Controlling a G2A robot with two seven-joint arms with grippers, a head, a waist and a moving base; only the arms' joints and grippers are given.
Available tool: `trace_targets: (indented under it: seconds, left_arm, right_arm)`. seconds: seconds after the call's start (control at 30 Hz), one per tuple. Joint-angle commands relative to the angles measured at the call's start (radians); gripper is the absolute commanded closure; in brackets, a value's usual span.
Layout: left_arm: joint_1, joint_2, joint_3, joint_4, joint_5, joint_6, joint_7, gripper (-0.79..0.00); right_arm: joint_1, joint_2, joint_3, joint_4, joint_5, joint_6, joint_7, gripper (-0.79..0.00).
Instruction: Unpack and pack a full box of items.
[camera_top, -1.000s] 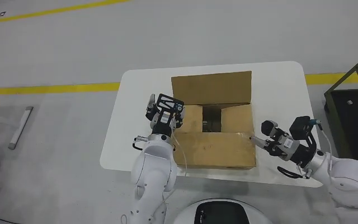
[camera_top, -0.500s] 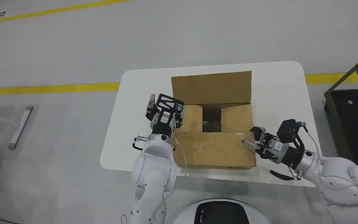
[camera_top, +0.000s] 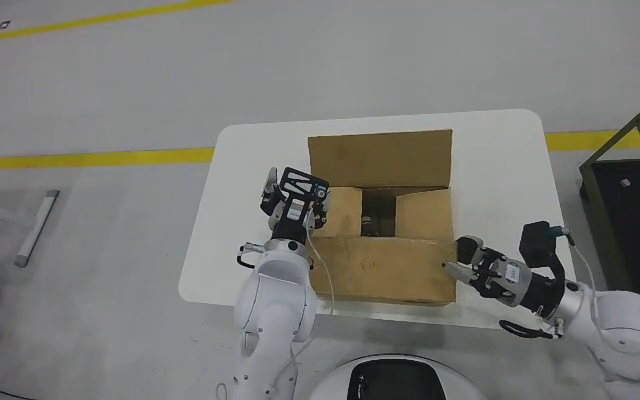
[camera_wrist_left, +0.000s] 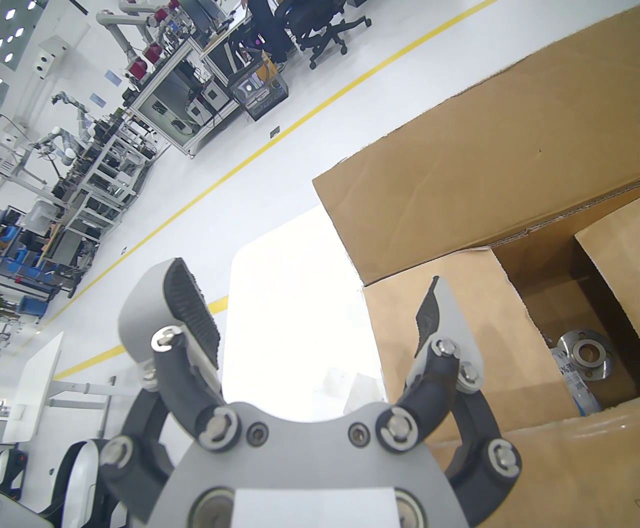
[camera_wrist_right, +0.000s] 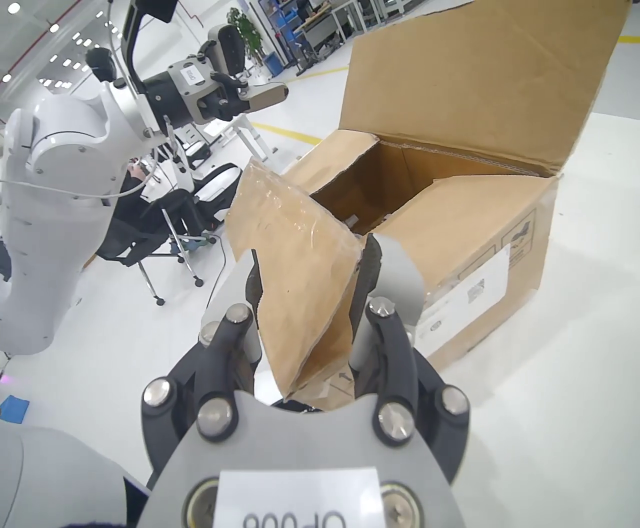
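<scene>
1. Two arms flank a cardboard box (camera_top: 400, 290) (camera_wrist_right: 465, 235), which stands with its top open on the white table (camera_top: 500, 150).
2. We see the right gripper (camera_top: 460, 257) (camera_wrist_right: 312, 270) at the box's near right corner. Its fingers are part open around a corner of the near flap (camera_top: 385, 268) (camera_wrist_right: 295, 250), and the taped flap slants up between the two pads.
3. We find the left gripper (camera_top: 295, 192) (camera_wrist_left: 310, 305) above the table, just beside the box's left wall, with its fingers spread wide apart.
4. We note that the far flap (camera_top: 378, 158) (camera_wrist_left: 475, 150) stands raised and leans away from the opening.
5. We see the left side flap (camera_top: 342, 212) (camera_wrist_left: 450, 320) and the right side flap (camera_top: 425, 212) folded inward, with a dark gap between them.
6. Through that gap we make out a round metal flange (camera_wrist_left: 582, 352) low inside the box, with a clear packet (camera_wrist_left: 575, 387) bearing blue print just beside it.
</scene>
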Motion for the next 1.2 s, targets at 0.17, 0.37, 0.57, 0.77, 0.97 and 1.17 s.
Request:
trace_targets:
  seconds: [0.17,0.37,0.57,0.77,0.97,1.17]
  left_arm:
    - [0.000,0.000,0.000,0.000,0.000,0.000,0.000,-0.785]
    - [0.000,0.000,0.000,0.000,0.000,0.000,0.000,-0.785]
    - [0.000,0.000,0.000,0.000,0.000,0.000,0.000,-0.785]
    - [0.000,0.000,0.000,0.000,0.000,0.000,0.000,-0.785]
    - [0.000,0.000,0.000,0.000,0.000,0.000,0.000,-0.785]
    - [0.000,0.000,0.000,0.000,0.000,0.000,0.000,-0.785]
  right_arm:
    - [-0.048,0.017,0.036,-0.048,0.083,-0.072,0.082,-0.391]
    - [-0.089,0.027,0.055,-0.092,0.012,-0.188,0.084,-0.391]
    - [-0.135,0.029,0.054,-0.113,-0.034,-0.287,0.000,-0.366]
    - [-0.148,0.030,0.050,-0.125,-0.155,-0.288,-0.031,-0.148]
    - [-0.140,0.026,0.025,-0.141,-0.323,-0.237,-0.104,0.000]
    - [-0.112,0.021,0.032,-0.157,-0.477,-0.184,-0.232,0.000]
